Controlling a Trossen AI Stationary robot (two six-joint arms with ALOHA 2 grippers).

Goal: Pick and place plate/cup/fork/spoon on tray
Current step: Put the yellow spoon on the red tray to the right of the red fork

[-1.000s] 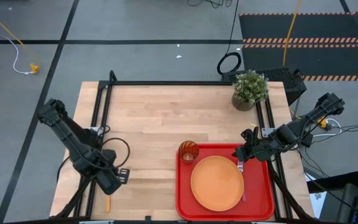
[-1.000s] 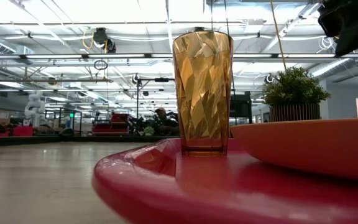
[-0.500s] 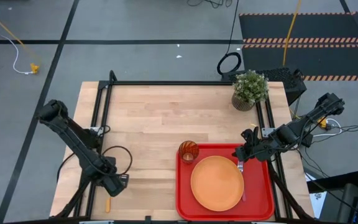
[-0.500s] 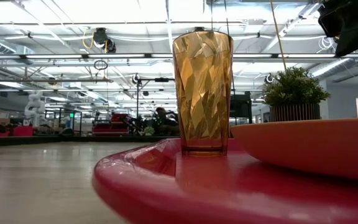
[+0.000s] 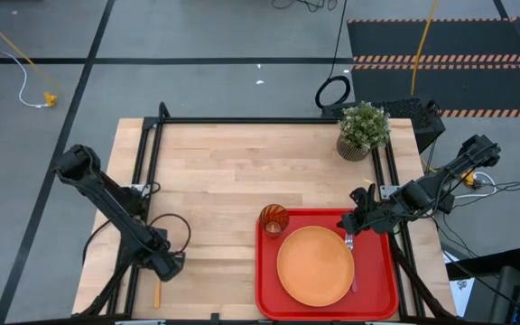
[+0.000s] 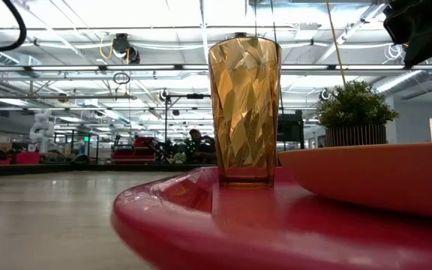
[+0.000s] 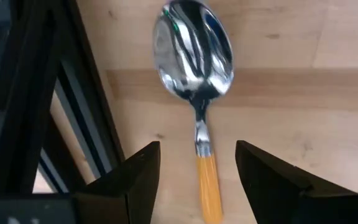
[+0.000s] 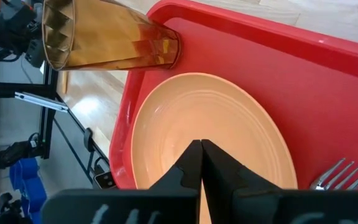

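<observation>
The spoon (image 7: 195, 68) lies flat on the wood near the table's near left corner, its orange handle (image 5: 157, 296) pointing at the near edge. My left gripper (image 7: 197, 152) hangs open above it, one finger on either side of the handle (image 7: 208, 186), touching nothing. The red tray (image 5: 269, 298) sits at the near right and carries the orange plate (image 5: 315, 265), the amber cup (image 5: 273, 219) upright at its far left corner, and the fork (image 5: 350, 242) beside the plate's right rim. My right gripper (image 8: 201, 163) is shut and hovers over the plate's far right rim.
A potted green plant (image 5: 363, 129) stands at the table's far right corner. A black frame rail (image 7: 73, 106) runs close beside the spoon on the table's left side. Bare wood (image 5: 242, 171) fills the middle and far part of the table.
My left gripper has moved toward the table's near edge and closer to the spoon. The spoon, the tray with its things and my right arm have stayed where they were.
</observation>
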